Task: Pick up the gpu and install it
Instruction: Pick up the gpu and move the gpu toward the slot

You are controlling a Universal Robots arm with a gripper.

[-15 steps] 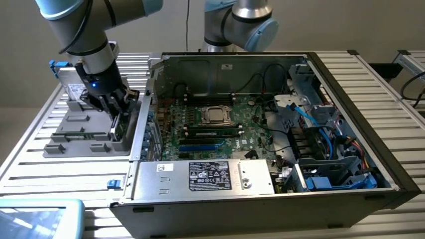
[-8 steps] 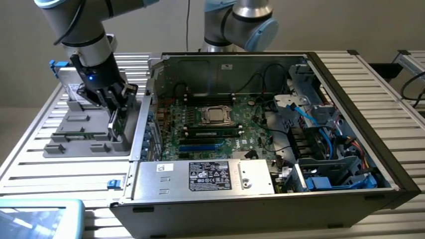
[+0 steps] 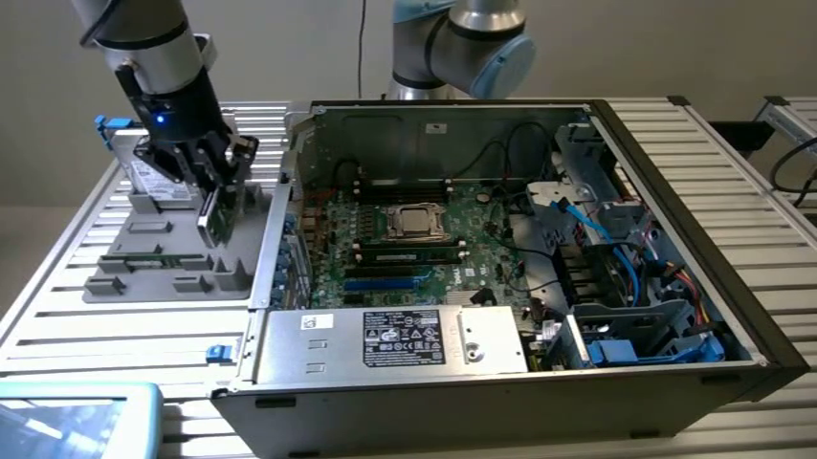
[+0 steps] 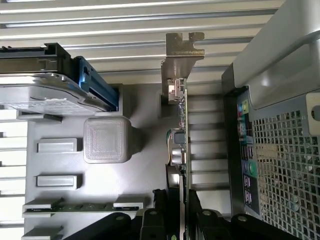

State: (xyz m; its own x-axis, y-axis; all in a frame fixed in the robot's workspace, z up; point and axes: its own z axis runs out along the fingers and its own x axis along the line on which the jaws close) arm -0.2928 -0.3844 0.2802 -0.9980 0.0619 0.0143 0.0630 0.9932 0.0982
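Note:
The gpu [image 3: 214,218], a green card with a silver end bracket [image 4: 182,50], stands on edge over the grey holder tray [image 3: 153,273] at the exterior view's left. My gripper [image 3: 210,182] reaches down from above and is shut on the card's upper edge. In the wrist view the gpu [image 4: 179,135] shows edge-on, clamped between the two black fingers [image 4: 161,212] of the gripper [image 4: 177,212]. I cannot tell whether the card's lower edge still touches the tray. The open computer case [image 3: 676,287] lies just to the exterior view's right of the tray, with its motherboard [image 3: 383,253] exposed.
A silver hard drive [image 4: 45,95] with a blue clip sits in the tray [image 4: 140,170] behind the gripper, and a memory stick [image 4: 80,206] lies in a tray slot. The case's rear port panel [image 4: 247,155] stands close beside the card. A power supply [image 3: 396,337] fills the case's near side.

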